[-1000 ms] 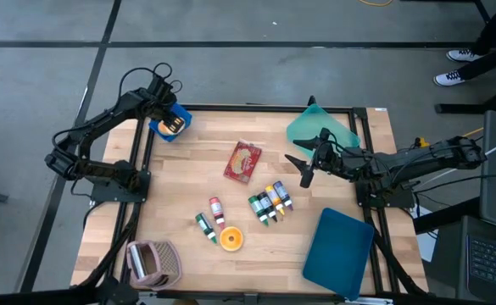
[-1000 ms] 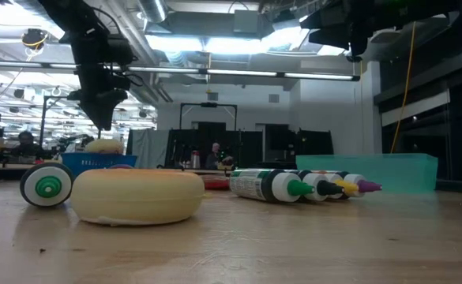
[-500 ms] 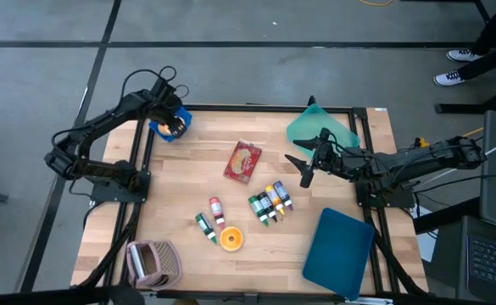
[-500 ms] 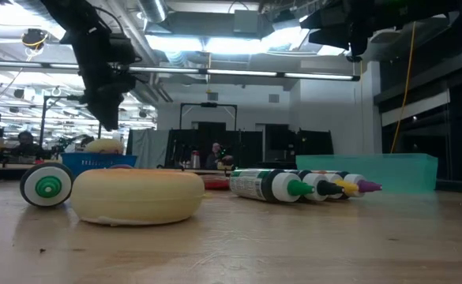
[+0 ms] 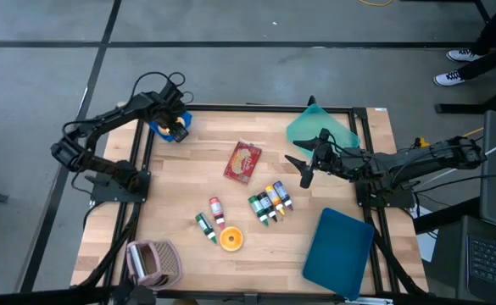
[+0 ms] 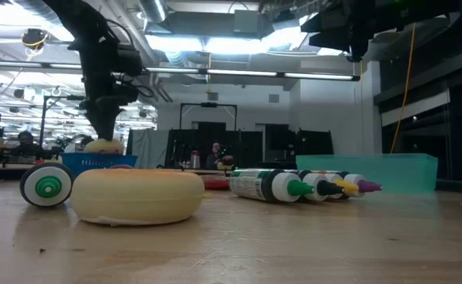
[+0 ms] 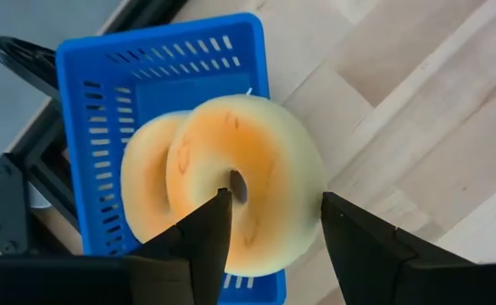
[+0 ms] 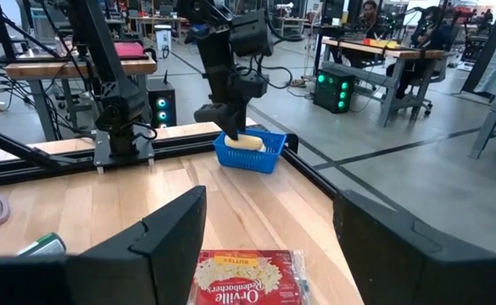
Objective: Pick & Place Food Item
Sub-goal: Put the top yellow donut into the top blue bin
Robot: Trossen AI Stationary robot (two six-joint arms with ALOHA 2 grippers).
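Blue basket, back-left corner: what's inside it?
The blue basket holds two yellow-orange donuts lying nearly flat, one tilted and resting partly on the other. The front one covers much of the rear one, and both hide the basket floor. The left gripper hangs above, fingers open.

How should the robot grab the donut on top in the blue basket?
Grab the top donut across its ring, coming down from above. It leans on a second donut and pokes over the blue basket's rim, so both sides are free. The left gripper already hangs there, fingers open.
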